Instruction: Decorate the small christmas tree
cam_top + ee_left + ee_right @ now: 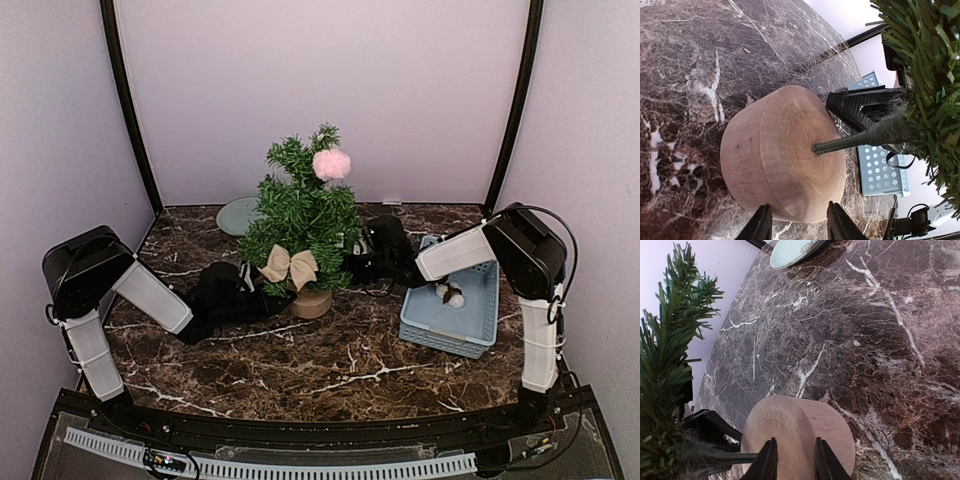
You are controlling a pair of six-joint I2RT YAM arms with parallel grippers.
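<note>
The small christmas tree [300,210] stands mid-table on its round wooden stump [311,302]. It carries a beige bow [288,265] low at the front and a pink pompom [331,164] near the top. My left gripper [268,296] is low at the stump's left. In the left wrist view it [799,207] is open, with the stump [785,155] just beyond its fingertips. My right gripper [355,265] is low at the tree's right, partly under branches. In the right wrist view it [794,441] is open, with its tips over the stump's [800,430] rim.
A light blue perforated basket [478,312] at the right holds small ornaments [452,294]; it also shows in the left wrist view [880,170]. A pale green plate [236,214] lies behind the tree at the back left, and shows in the right wrist view [792,250].
</note>
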